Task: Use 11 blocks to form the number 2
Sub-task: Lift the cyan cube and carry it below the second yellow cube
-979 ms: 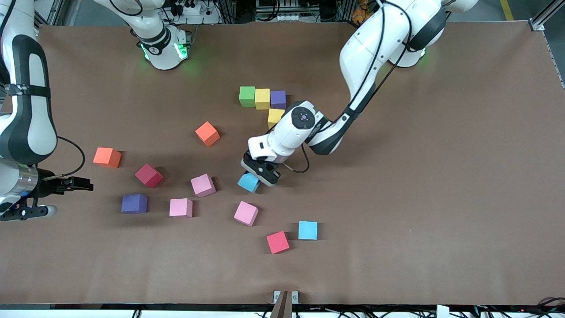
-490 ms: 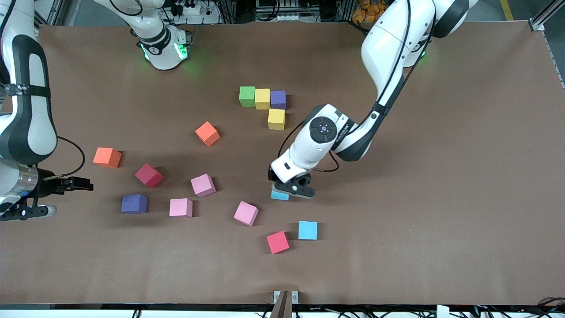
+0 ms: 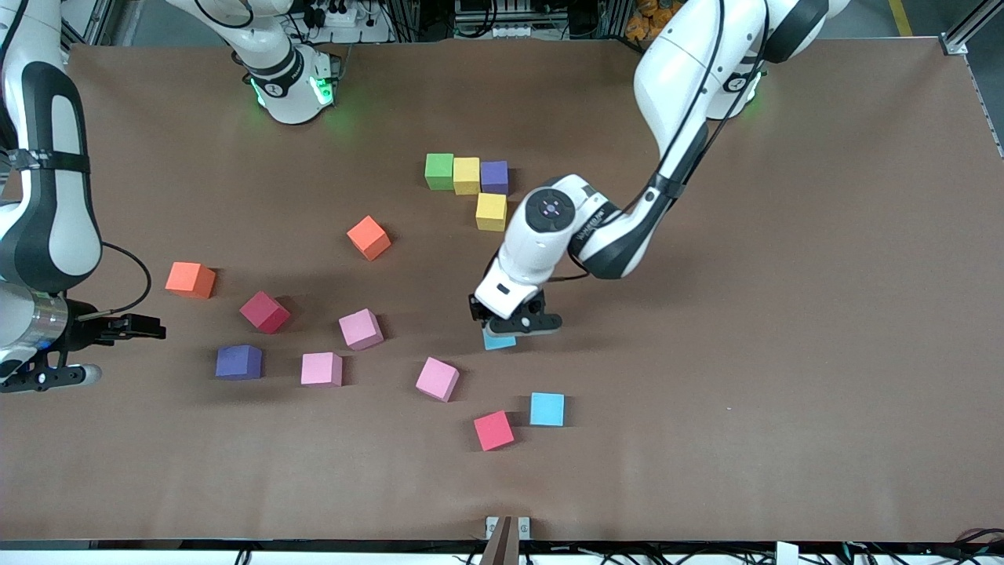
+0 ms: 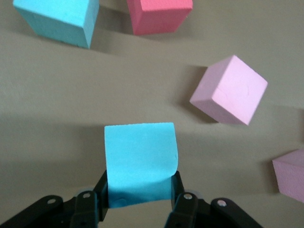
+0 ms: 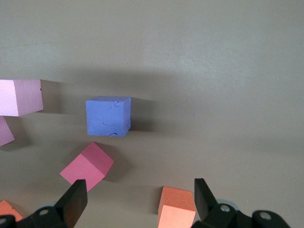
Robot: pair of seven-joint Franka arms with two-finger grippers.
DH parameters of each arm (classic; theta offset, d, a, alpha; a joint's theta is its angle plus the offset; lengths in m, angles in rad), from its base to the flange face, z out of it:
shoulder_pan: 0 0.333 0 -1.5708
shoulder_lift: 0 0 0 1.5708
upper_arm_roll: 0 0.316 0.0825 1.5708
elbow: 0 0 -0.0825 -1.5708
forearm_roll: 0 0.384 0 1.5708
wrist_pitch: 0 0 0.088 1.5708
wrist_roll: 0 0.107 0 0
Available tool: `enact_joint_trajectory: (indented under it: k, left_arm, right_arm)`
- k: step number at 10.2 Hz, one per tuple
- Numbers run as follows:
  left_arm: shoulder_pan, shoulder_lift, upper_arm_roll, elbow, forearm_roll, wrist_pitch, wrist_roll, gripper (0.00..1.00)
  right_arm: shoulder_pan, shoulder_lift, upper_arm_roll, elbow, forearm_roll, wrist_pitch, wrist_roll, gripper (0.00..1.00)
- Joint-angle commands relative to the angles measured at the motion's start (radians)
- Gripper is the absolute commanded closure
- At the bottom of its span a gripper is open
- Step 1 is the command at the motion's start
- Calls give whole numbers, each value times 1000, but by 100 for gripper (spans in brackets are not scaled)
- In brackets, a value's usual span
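Nearest the front camera lie a red block [image 3: 493, 431] and a blue block [image 3: 547, 409]. Above the table [image 3: 784, 314], the left gripper [image 3: 507, 328] is clamped on another light blue cube [image 4: 140, 161]. Farther still, a green block [image 3: 439, 170] starts the number 2 [image 3: 473, 184]. The right gripper [image 5: 137, 194] waits, fingers apart, at its table end

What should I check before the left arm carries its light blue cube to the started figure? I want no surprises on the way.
1. Left gripper shut on the light blue foam cube: ok.
2. Cube lifted off the brown table: ok.
3. Started figure, the green cube, yellow cube, purple cube in a row, second yellow cube under the purple: ok.
4. Right gripper open, waiting at its end: ok.
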Motion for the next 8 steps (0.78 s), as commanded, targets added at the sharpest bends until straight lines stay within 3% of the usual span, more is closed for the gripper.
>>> enact_joint_trajectory:
  k: [1, 4, 7, 8]
  left_arm:
    - [-10, -129, -19, -140, 101, -10, -101, 76]
    - [-17, -166, -72, -248, 227, -6, -113, 76]
    - [-25, -159, -120, -277, 396, 23, -198, 76]
    - [-23, -162, -122, -308, 401, 69, -202, 76]
  right_arm:
    - [-14, -1, 10, 5, 19, -2, -17, 0]
    - [-14, 1, 10, 5, 19, -2, -16, 0]
    - [-14, 1, 10, 5, 19, -2, -16, 0]
    - [-14, 1, 10, 5, 19, -2, -16, 0]
